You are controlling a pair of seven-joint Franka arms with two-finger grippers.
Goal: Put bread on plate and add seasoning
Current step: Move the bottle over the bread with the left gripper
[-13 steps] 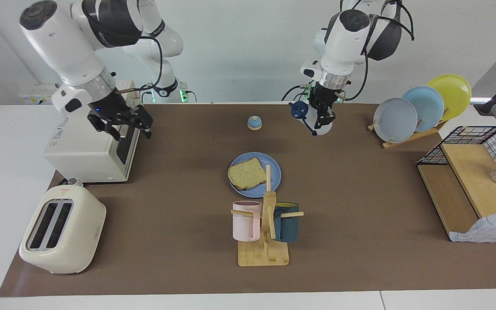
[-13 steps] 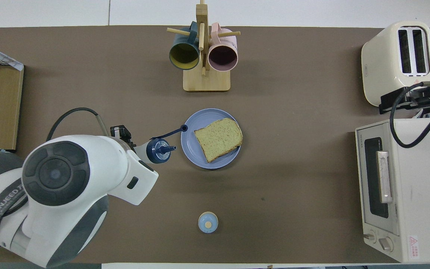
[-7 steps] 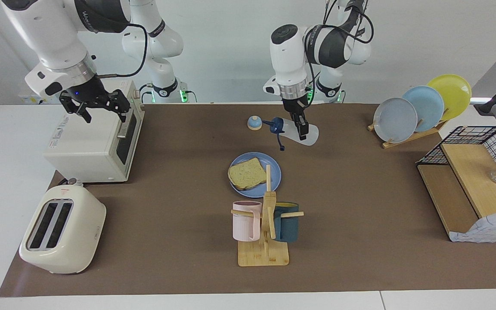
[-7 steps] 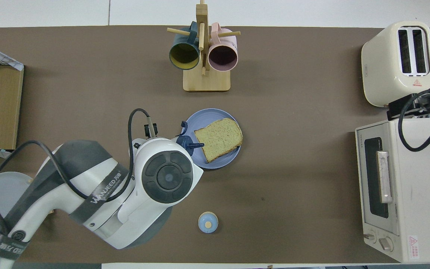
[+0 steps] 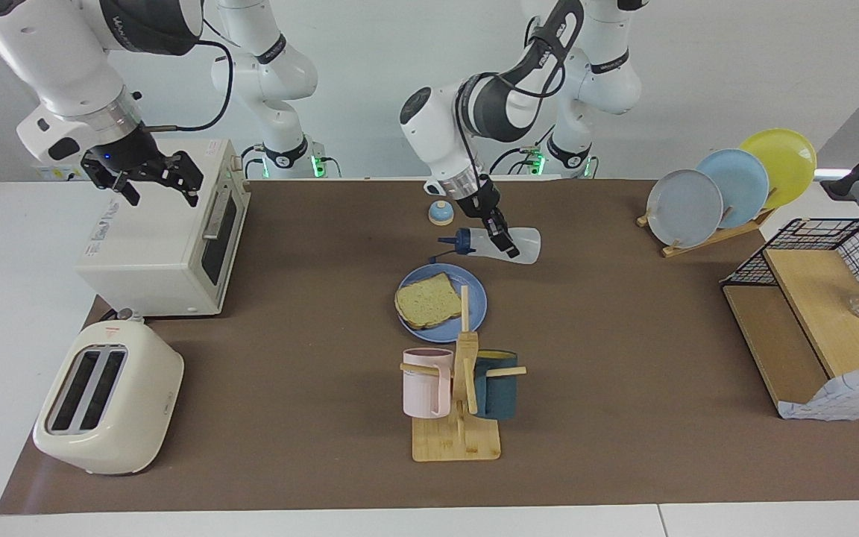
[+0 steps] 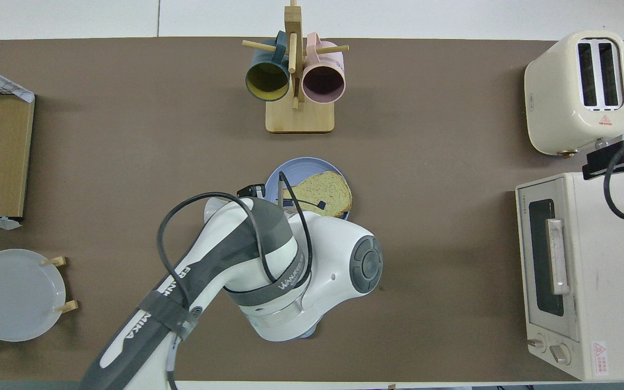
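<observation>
1. Right gripper (image 5: 152,179) hangs over the toaster oven (image 5: 161,246), jaws spread wide, holding nothing.
2. Bread (image 5: 426,300) lies on the plate (image 5: 476,298), mid-table; the mug rack (image 5: 459,403) crowds the plate's 6 o'clock rim.
3. Left gripper (image 5: 500,240) grips the seasoning (image 5: 508,245) sideways in the air, cap over the plate's 12 o'clock edge, just past the bell (image 5: 441,213).

Bread (image 5: 427,299) lay flat on the blue plate (image 5: 476,307) at mid-table, with a mug rack (image 5: 459,418) just beside the plate, farther from the robots. Left gripper (image 5: 502,242), raised over the mat near the plate, clamped the seasoning (image 5: 521,245) on its side, cap toward the right arm's end. Right gripper (image 5: 148,175) hung spread wide over the toaster oven (image 5: 153,253), holding nothing; a bell (image 5: 441,213) sat nearer the robots than the plate.
</observation>
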